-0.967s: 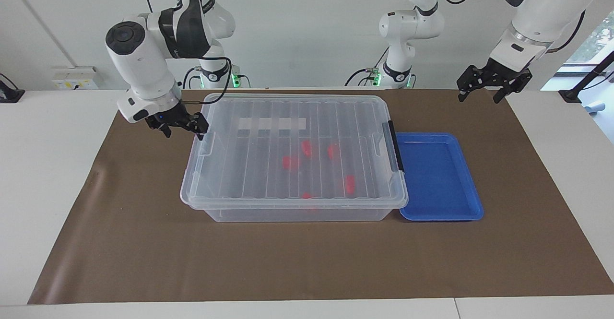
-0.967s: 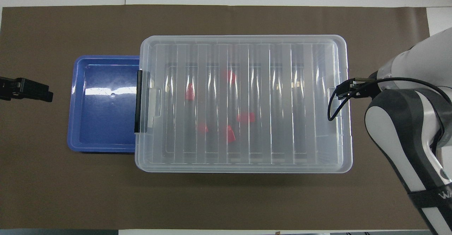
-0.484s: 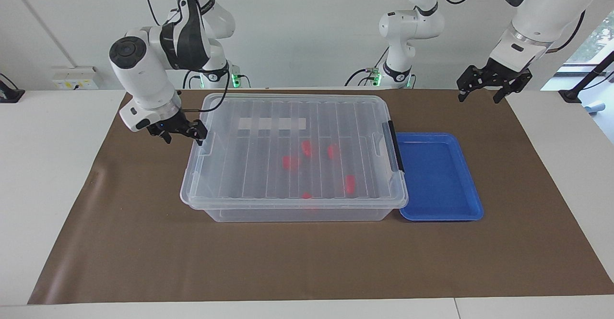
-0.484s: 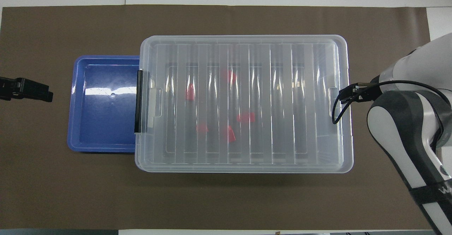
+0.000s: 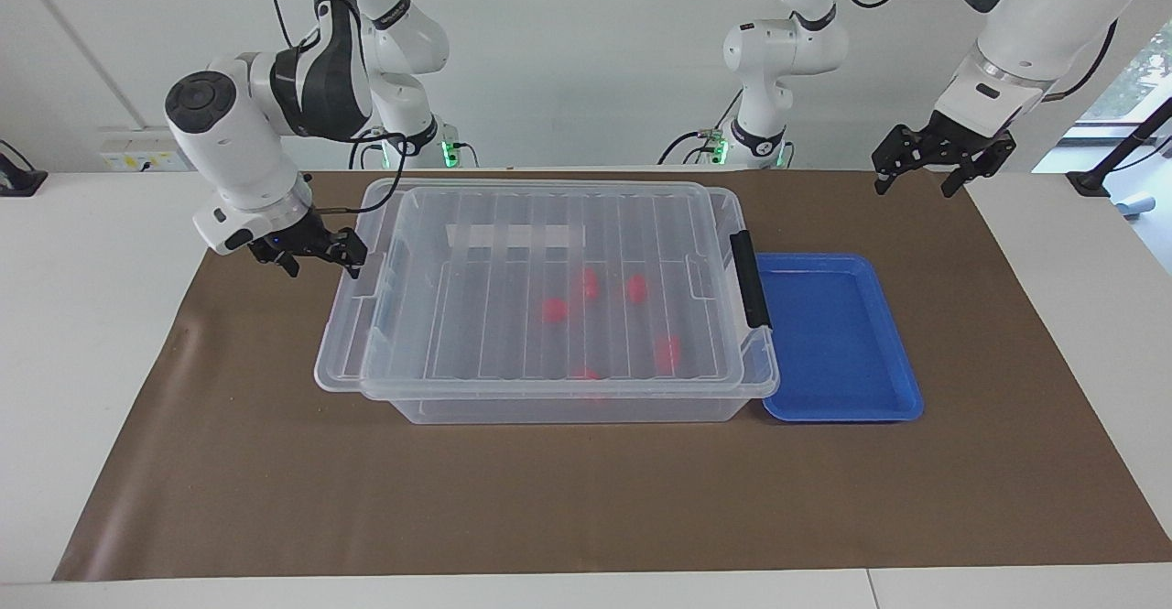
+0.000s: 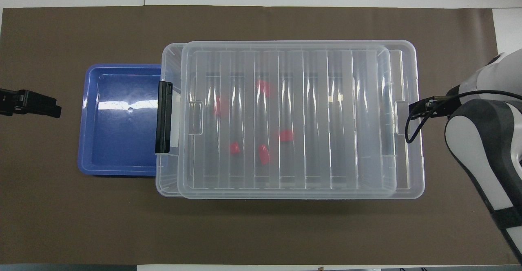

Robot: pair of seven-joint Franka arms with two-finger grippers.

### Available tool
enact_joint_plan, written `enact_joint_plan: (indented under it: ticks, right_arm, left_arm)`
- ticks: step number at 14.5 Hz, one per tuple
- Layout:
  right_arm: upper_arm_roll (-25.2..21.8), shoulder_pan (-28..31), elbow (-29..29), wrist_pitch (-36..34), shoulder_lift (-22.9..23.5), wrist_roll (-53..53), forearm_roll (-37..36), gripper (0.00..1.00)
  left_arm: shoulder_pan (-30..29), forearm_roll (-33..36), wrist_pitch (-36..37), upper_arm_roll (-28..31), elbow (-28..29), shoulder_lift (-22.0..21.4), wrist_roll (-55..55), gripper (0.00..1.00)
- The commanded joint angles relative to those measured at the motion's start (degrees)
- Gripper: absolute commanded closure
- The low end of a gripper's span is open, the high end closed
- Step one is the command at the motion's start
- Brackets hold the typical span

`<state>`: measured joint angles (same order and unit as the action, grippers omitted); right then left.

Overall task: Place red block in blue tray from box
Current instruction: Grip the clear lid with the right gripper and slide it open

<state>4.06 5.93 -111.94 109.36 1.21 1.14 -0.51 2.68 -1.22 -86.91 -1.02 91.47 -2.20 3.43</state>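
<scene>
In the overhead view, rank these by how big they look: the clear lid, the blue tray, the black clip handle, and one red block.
Largest to smallest:
1. clear lid
2. blue tray
3. black clip handle
4. red block

The box's edge hides part of the tray; that does not change the order.

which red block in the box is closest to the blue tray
The red block nearest the box's black clip handle. It lies closest to the blue tray; the other four sit farther toward the right arm's end, under the clear lid.
</scene>
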Motion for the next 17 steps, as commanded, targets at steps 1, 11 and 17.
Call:
enact_joint_plan:
  ticks: [1,11,17]
  right_arm:
    - [-1.0,0.7,-1.6,1.9,-1.1,-4.6,0.7,0.0]
    - [-11.6,0.7,-0.8,2.6,-0.7,-20.5,0.5,0.0]
    - [-14.8,0.7,-0.7,2.6,-0.6,-25.6,0.5,0.0]
  left_arm:
    - [-0.3,1.0,0.5,-0.1,0.2,-0.3,0.4,0.0]
    - [0.6,1.0,0.1,-0.3,0.2,-0.3,0.0,0.0]
    - [6.7,1.0,-5.0,-1.2,2.0,-0.3,-1.5,0.0]
